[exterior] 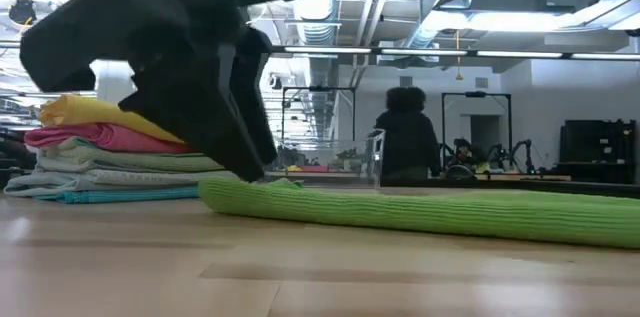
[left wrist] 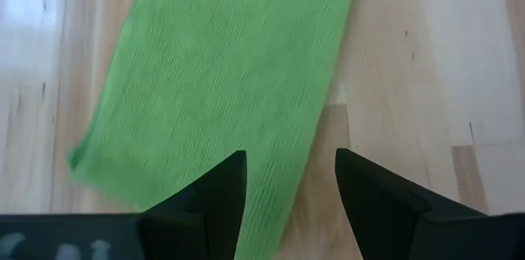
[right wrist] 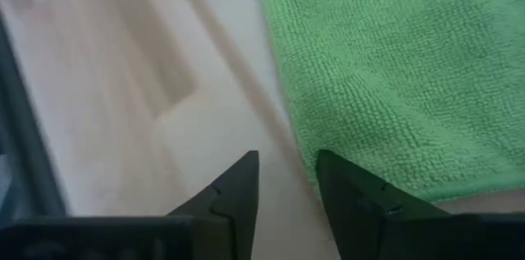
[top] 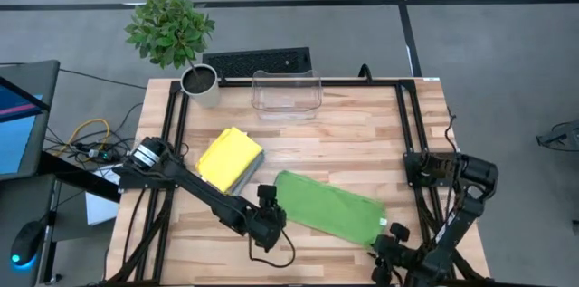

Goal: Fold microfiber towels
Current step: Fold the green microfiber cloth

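A lime green microfiber towel (top: 327,205) lies flat on the table as a long folded strip, slanting from the middle toward the near right. It also shows in the low view (exterior: 420,209). My left gripper (left wrist: 289,180) is open just above the towel's left end near its near long edge, touching nothing. My right gripper (right wrist: 287,180) is open just off the towel's right end, beside its corner (right wrist: 305,147). A stack of folded towels (top: 230,157), yellow on top, lies at the left.
A clear plastic bin (top: 286,93) stands at the far middle edge. A potted plant (top: 199,83) stands at the far left corner. The stack of folded towels in the low view (exterior: 100,152) shows yellow, pink, pale green and teal layers. A person (exterior: 407,137) stands beyond the table.
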